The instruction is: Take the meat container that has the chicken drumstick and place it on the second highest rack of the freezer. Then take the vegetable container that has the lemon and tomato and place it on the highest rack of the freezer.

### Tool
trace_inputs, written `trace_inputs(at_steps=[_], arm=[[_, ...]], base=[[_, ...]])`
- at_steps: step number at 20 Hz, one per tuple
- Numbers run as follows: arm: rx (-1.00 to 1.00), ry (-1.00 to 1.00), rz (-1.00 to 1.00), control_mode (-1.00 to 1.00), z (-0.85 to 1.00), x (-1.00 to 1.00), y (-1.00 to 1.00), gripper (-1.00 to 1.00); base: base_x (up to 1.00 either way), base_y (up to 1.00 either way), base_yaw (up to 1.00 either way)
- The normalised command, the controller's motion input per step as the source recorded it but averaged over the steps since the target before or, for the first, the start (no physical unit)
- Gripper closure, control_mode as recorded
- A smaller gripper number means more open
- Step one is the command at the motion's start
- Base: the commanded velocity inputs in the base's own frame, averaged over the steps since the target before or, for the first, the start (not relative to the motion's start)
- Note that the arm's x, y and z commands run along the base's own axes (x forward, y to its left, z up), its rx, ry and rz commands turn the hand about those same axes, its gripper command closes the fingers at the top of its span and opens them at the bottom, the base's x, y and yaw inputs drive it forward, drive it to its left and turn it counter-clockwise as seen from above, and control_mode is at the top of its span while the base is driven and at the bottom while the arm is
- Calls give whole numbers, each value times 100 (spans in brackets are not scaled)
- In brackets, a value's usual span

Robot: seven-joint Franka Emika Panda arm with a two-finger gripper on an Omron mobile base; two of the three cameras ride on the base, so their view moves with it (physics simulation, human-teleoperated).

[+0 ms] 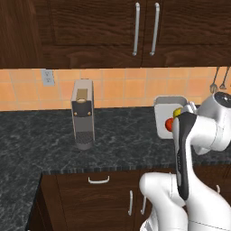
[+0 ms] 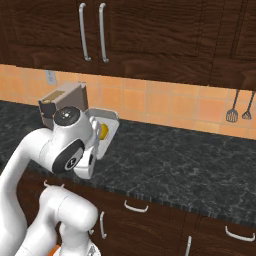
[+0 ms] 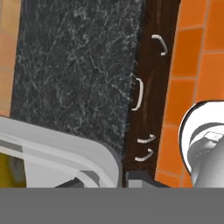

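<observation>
The vegetable container (image 1: 168,106) is a light grey-white tray held up in the air over the dark counter (image 1: 40,135), about level, its open side facing up. In it sit the red tomato (image 1: 169,123) and the yellow lemon (image 1: 177,111); the lemon (image 2: 103,131) also shows in the right base view inside the tray (image 2: 109,120). My gripper (image 2: 96,136) is shut on the tray's near rim, mostly hidden by my own wrist. In the hand view the tray's rim (image 3: 78,151) curves across the lower left. The meat container, chicken drumstick and freezer are out of view.
A grey coffee machine (image 1: 83,113) stands on the counter by the orange tiled backsplash, left of the tray. Dark wall cabinets (image 1: 135,27) hang overhead and drawers (image 2: 150,215) sit under the counter. Utensils (image 2: 232,114) hang on the wall to the right.
</observation>
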Motion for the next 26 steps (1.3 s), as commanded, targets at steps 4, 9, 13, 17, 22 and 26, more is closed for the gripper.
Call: trace_inputs(at_steps=[4, 9, 13, 17, 22, 26], arm=[[0, 0, 0, 100, 0, -1, 1, 100], [0, 0, 0, 100, 0, 0, 0, 100], [0, 0, 0, 100, 0, 0, 0, 100], [0, 0, 0, 100, 0, 0, 0, 100], [0, 0, 0, 100, 0, 0, 0, 100], [0, 0, 0, 100, 0, 0, 0, 100]], base=[[-67, -14, -32], [-67, -15, -73], [-25, -2, -88], [-3, -10, -91], [15, -43, -87], [43, -55, -81]])
